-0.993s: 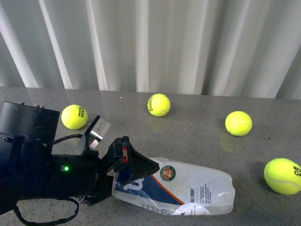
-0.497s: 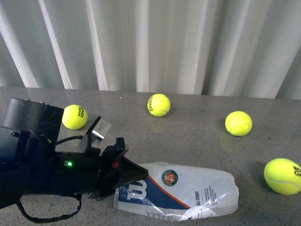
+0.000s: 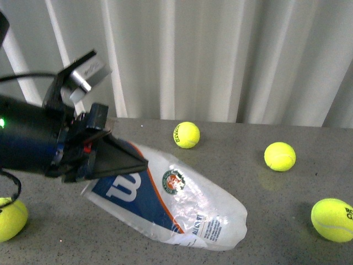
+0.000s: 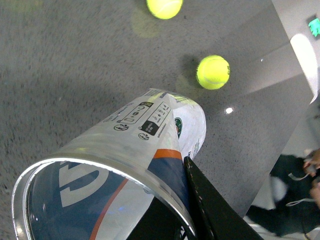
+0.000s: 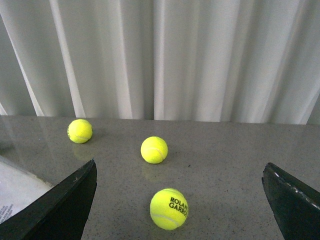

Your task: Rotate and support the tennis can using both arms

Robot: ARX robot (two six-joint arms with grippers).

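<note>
Jaws on my left gripper (image 3: 122, 163) pinch the rim of the can (image 3: 185, 201), tilted, far end on the table (image 3: 276, 190); rotation partly done. Right gripper (image 5: 179, 167) gapes apart, support not yet given.

The grey speckled counter (image 3: 259, 187) carries five yellow tennis balls, all well apart: a back-left ball hidden behind the arm, a back ball (image 3: 186, 134) near the middle, a right ball (image 3: 279, 156), a front-right ball (image 3: 332, 220) and a front-left ball (image 3: 11, 219) at the edge. The tilted tennis can (image 3: 182, 204) touches the counter with its lower end only.
</note>
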